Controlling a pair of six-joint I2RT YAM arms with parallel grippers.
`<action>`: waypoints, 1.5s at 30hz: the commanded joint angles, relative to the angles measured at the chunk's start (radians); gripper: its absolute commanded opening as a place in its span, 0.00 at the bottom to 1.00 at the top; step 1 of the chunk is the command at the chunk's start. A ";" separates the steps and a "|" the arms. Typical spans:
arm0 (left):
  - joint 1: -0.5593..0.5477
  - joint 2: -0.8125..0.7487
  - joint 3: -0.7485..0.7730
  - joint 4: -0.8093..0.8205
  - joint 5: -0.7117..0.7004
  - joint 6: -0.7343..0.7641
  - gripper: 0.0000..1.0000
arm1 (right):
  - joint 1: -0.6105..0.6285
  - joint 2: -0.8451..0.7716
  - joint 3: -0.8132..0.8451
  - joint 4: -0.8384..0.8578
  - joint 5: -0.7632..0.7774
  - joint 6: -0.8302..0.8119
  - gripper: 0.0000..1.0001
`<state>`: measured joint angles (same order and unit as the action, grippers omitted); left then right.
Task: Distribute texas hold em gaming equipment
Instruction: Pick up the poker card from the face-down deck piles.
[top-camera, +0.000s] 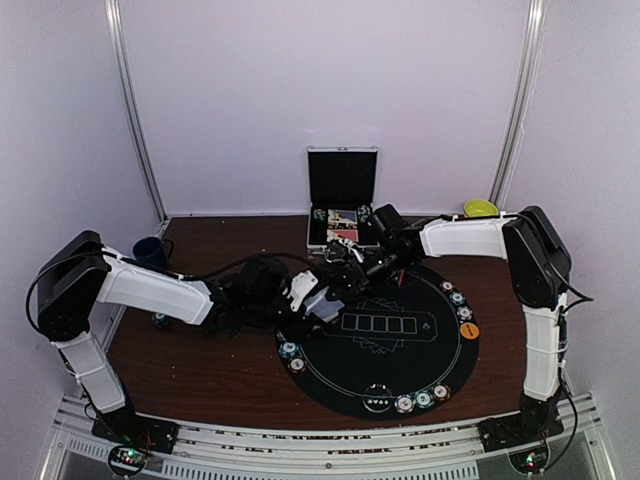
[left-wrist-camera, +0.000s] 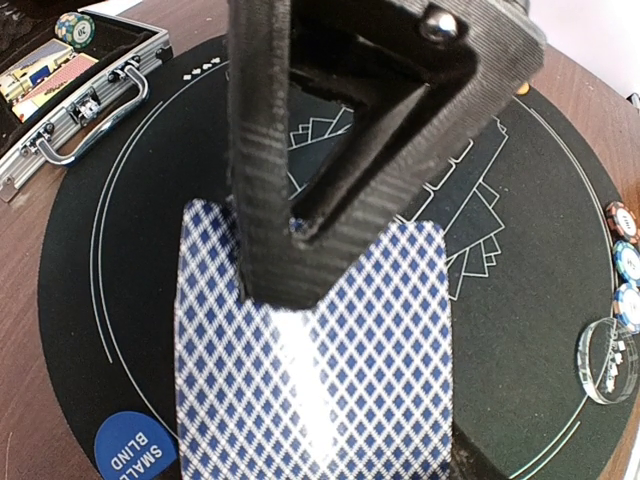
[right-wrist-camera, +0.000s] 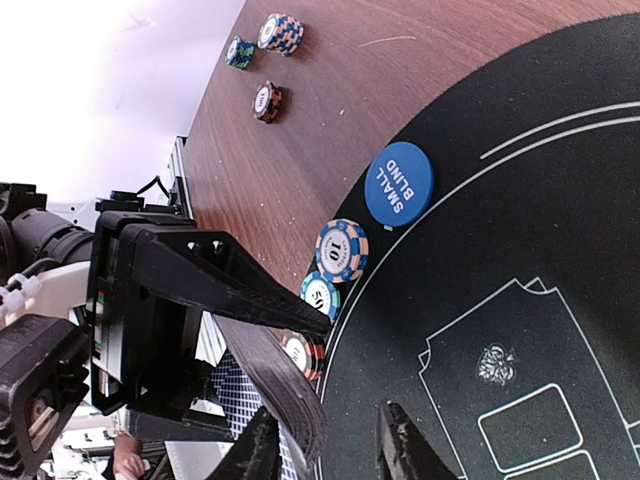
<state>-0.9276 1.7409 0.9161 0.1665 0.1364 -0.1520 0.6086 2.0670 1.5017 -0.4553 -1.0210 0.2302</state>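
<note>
Via left wrist: see deck of cards clamped in left end effector (left-wrist-camera: 290, 275), over mat (left-wrist-camera: 120, 300). Via right wrist only: right end effector (right-wrist-camera: 328, 418) half-open, empty; chips (right-wrist-camera: 342, 250) lining mat edge

"SMALL BLIND" on the blue button (right-wrist-camera: 399, 184); "10" on a striped chip (right-wrist-camera: 341, 250).

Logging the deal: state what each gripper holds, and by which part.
Left gripper pinches the blue-backed deck of playing cards at the middle of one edge. Right gripper sits beside that deck; it holds nothing.
</note>
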 joint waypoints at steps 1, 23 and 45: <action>-0.007 -0.034 0.019 0.071 0.026 0.007 0.53 | -0.017 -0.012 0.034 -0.036 0.000 -0.025 0.34; -0.007 -0.015 0.031 0.053 0.014 0.010 0.54 | -0.018 -0.029 0.046 -0.052 -0.075 -0.036 0.00; -0.007 -0.013 0.042 0.017 -0.022 0.013 0.54 | -0.150 -0.143 -0.032 0.111 -0.105 0.109 0.00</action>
<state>-0.9295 1.7409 0.9276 0.1551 0.1261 -0.1505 0.4747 1.9869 1.4864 -0.4156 -1.1217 0.2962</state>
